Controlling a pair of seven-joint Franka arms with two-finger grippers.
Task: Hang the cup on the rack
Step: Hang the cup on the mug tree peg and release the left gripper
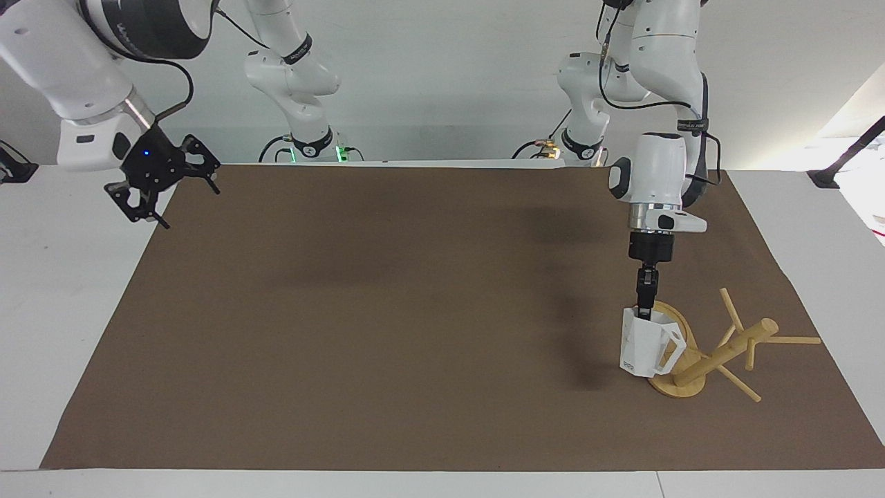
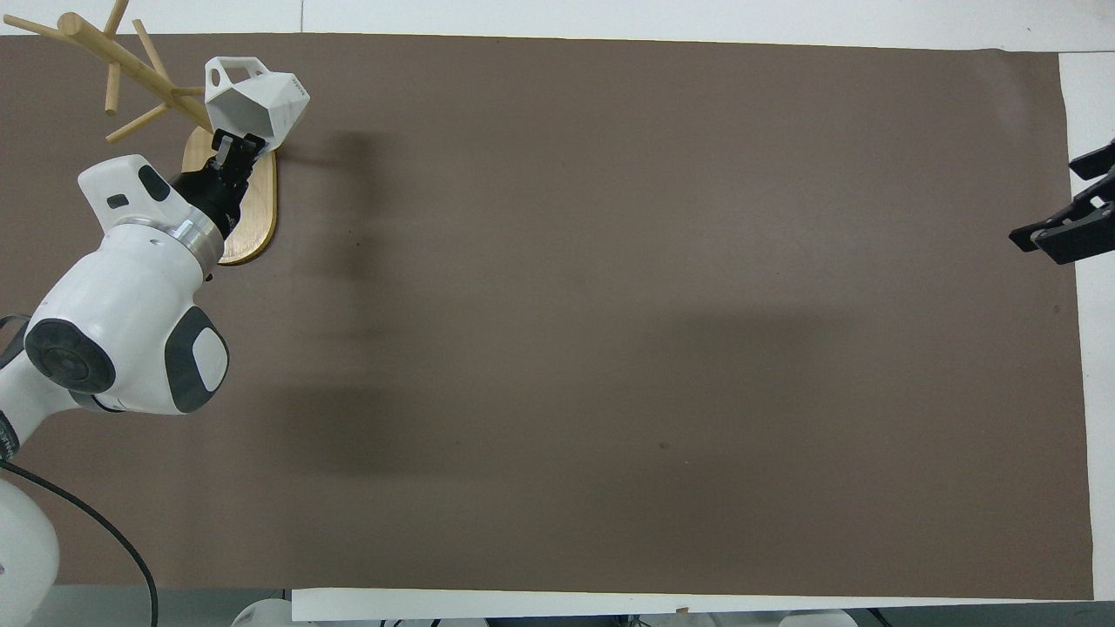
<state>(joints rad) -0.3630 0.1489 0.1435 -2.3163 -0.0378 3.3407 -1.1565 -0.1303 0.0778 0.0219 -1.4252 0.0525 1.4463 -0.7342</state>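
Now we are holding the cup [image 1: 646, 346] by its rim in our left hand [image 1: 645, 312], over the rack [image 1: 698, 360]. Our right hand [image 1: 162, 190] is moving up and away, wide open, holding nothing.

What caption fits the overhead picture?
Left gripper holds the white cup over the wooden rack; right gripper draws away open.

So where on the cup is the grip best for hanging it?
On the rim wall away from the handle, from above, as the left tool pinches the cup now. That leaves the squared handle loop free, turned toward the rack pegs.
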